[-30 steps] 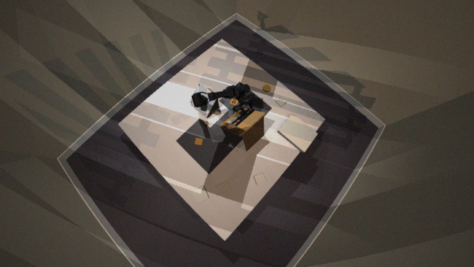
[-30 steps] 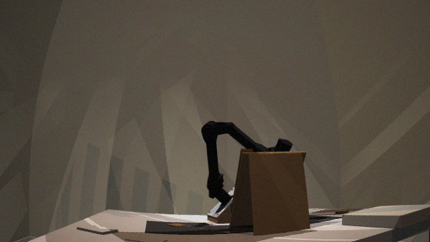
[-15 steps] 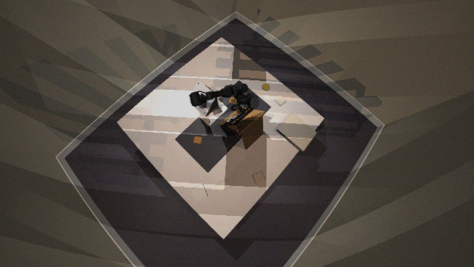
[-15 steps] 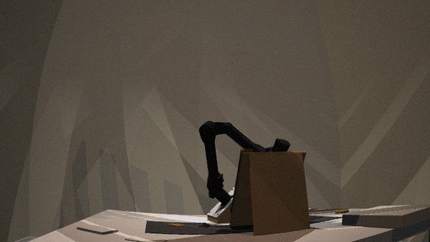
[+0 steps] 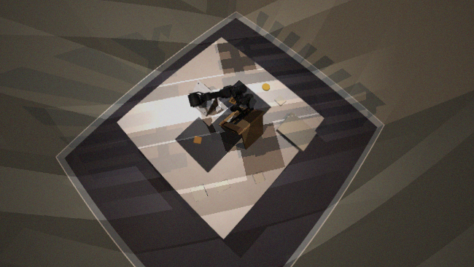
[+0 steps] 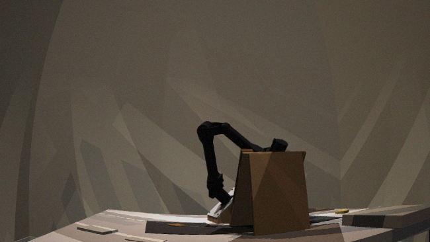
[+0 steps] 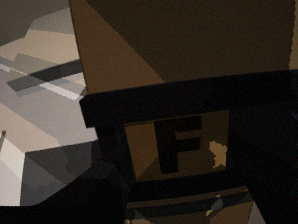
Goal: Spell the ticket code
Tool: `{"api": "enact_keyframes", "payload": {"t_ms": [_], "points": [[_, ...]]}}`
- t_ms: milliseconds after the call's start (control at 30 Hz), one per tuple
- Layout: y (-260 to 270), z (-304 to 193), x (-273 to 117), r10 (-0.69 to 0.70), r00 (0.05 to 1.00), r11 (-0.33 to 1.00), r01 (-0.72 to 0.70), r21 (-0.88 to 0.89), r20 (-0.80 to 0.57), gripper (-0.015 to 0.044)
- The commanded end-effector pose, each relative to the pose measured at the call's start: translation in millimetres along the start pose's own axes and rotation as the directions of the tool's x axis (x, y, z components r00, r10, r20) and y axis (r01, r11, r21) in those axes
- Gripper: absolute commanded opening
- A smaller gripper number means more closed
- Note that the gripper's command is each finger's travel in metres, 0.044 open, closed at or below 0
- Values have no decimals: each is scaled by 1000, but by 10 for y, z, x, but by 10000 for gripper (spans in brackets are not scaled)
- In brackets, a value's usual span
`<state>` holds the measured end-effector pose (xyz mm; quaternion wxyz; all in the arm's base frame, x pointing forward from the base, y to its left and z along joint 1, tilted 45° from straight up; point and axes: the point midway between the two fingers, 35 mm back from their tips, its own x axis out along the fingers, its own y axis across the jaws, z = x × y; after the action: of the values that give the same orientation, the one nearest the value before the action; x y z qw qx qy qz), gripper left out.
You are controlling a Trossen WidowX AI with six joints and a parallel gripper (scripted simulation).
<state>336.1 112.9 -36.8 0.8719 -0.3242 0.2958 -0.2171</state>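
Observation:
My gripper is shut on a brown letter tile, whose dark F reads upright in the wrist view. The tile shows between two dark bars; how far along the rail it sits, I cannot tell. The brown board stands upright; my hand is on its arm side, hidden by it in the exterior view. An orange tile lies on the dark mat. An orange piece shows beside the arm. I cannot make out the ticket or its code.
A slanted white plate stands behind the board in the exterior view. A yellow disc and a tan block lie beyond the board. Several pale flat pieces lie about, one near the front.

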Motion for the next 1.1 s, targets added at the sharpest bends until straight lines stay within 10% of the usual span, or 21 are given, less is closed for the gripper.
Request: {"api": "enact_keyframes", "payload": {"t_ms": [0,1067], "points": [[-28,-9,-6,3,1000,1000,-3,-4,0,0],[-221,-11,-3,3,1000,1000,-3,-5,0,0]]}}
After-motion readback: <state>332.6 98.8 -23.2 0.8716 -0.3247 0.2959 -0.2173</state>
